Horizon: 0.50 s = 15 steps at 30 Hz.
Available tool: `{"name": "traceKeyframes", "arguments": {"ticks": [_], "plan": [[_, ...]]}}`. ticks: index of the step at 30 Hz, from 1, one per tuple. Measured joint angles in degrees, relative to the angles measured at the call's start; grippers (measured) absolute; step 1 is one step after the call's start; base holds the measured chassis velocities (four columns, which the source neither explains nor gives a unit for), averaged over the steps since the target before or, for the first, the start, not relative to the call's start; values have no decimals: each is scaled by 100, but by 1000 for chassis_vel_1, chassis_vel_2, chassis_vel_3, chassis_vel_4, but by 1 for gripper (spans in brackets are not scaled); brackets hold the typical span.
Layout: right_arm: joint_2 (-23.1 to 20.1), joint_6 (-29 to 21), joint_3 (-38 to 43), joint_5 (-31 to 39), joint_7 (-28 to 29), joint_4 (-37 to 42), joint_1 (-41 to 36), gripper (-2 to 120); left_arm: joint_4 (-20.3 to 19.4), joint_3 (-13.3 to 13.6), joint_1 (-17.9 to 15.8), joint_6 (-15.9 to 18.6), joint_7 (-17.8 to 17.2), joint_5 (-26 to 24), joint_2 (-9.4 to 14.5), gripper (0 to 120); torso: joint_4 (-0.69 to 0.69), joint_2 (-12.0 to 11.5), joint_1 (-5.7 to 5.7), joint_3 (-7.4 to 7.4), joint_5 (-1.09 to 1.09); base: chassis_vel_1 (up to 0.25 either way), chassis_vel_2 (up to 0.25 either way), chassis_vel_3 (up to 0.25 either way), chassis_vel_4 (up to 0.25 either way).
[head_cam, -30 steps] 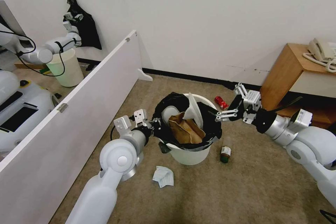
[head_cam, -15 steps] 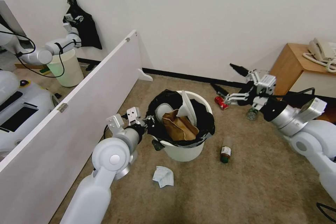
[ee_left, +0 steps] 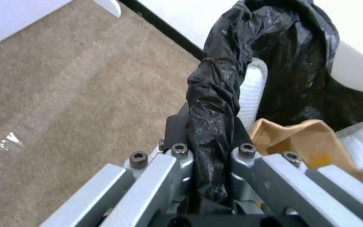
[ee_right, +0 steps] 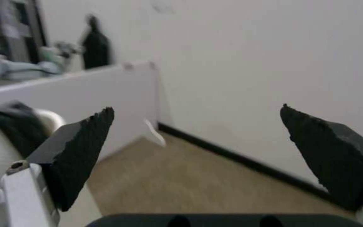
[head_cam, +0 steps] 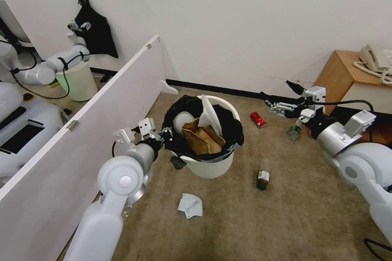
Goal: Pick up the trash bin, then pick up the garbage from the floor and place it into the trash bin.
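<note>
At the left, the left gripper [head_cam: 169, 135] is clamped on the bag-covered rim of the round white plastic trash bin lined with crinkled black plastic [head_cam: 212, 167], which holds a brown paper bag [head_cam: 203, 138] and white slippers [head_cam: 209, 114]. On the tan carpet [head_cam: 294, 204] in front lies a crumpled white and blue tissue [head_cam: 190, 205]; further right, a small brown bottle [head_cam: 262, 179], a red can [head_cam: 257, 119] and a clear bottle [head_cam: 294, 131]. The right gripper [head_cam: 281, 97] hovers above the clear bottle, fingers spread wide, holding nothing.
</note>
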Motion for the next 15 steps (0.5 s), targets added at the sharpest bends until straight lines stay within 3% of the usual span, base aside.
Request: {"name": "traceKeyframes", "arguments": {"ticks": [1,2,4,5,7,15], "plan": [[33,-344,-43,80,339,63,-4,100,-20,-16,4,1,-1,-10,12,5,0,0,0,0,0,0,0,0,0],[33,-344,-43,80,339,63,-4,100,-20,-16,4,1,-1,-10,12,5,0,0,0,0,0,0,0,0,0],[85,-1059,-118,408,1033,218,-27,100,-43,-26,21,2,-4,-31,27,5,0,1,0,0,0,0,0,0,0],[85,-1059,-118,408,1033,218,-27,100,-43,-26,21,2,-4,-31,27,5,0,1,0,0,0,0,0,0,0],[142,-1747,-164,833,1729,361,-46,100,-56,-26,44,3,-5,-41,47,5,-1,0,0,0,-1,0,0,0,0],[260,-2557,-321,1613,2829,510,-104,100,-60,-21,54,3,-11,-56,67,5,-1,0,0,0,0,0,0,0,0]]}}
